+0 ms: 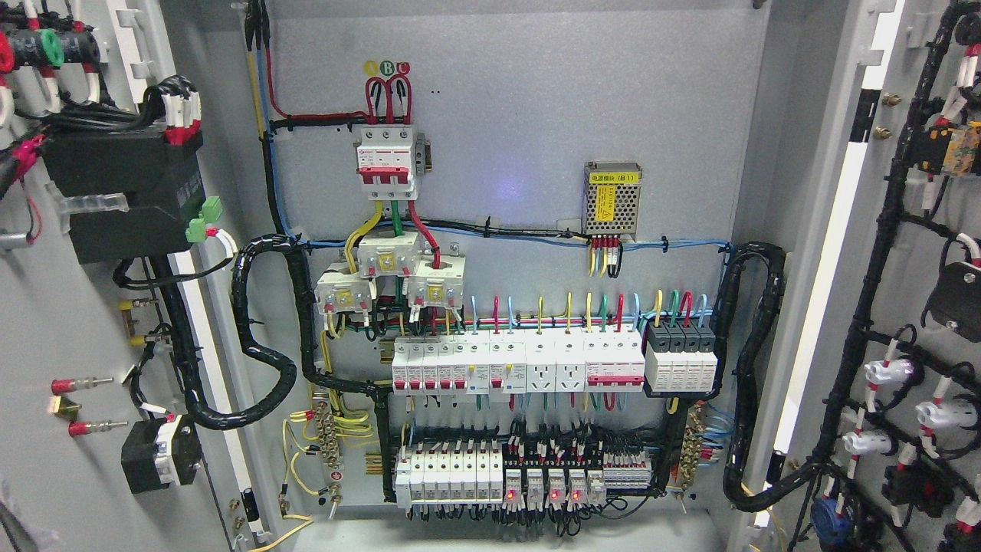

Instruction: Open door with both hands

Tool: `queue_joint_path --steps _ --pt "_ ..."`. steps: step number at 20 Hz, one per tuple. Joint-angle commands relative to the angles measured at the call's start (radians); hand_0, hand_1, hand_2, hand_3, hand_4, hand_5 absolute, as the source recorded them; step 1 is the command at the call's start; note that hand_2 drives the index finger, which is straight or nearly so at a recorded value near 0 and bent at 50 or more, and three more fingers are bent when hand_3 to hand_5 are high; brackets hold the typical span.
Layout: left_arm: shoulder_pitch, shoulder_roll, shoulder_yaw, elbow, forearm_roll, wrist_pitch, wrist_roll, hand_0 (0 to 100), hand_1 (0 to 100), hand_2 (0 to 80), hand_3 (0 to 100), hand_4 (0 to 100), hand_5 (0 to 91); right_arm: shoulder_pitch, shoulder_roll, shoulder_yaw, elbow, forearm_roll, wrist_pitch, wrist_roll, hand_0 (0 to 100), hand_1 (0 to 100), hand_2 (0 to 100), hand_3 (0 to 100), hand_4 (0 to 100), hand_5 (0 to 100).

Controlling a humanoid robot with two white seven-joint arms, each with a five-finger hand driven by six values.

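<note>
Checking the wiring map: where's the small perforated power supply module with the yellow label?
In the head view, the power supply module sits upper right of centre on the cabinet back panel, right of the red three-pole breaker.

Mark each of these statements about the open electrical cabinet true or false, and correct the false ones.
1. Both grey metal cabinet doors stand swung open. True.
2. A robot hand grips the right door. False: no hand shows in the picture.
3. The perforated metal power supply with a yellow label sits at the upper right of the grey back panel. True.
4. The red-and-white three-pole main breaker is mounted on the bottom row. False: it is near the top.
</note>
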Motion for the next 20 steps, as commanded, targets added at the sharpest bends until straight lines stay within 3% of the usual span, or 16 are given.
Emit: queue_joint_path --steps 1,7,11,20 --pt "-0.059 -0.080 0.056 -0.060 -0.001 -0.002 0.000 0 0 0.0 0 0 0.0 0.018 -0.053 -0.130 -0.008 -0.034 0.000 -0.002 19 0 0 0 0 0" --pt "-0.062 -0.131 0.102 -0.081 0.001 -0.064 0.000 0 0 0.0 0 0 0.0 0.024 -0.067 -0.164 -0.010 -0.034 -0.002 -0.001 19 0 0 0 0 0" --pt "-0.062 -0.171 0.146 -0.081 0.001 -0.090 0.000 0 0 0.0 0 0 0.0 0.022 -0.109 -0.172 -0.010 -0.036 -0.002 -0.001 19 0 0 0 0 0" --pt "-0.062 -0.183 0.227 -0.080 0.004 -0.177 0.002 0 0 0.0 0 0 0.0 0.029 -0.133 -0.216 -0.010 -0.105 -0.009 -0.001 19 0 0 0 0 0"
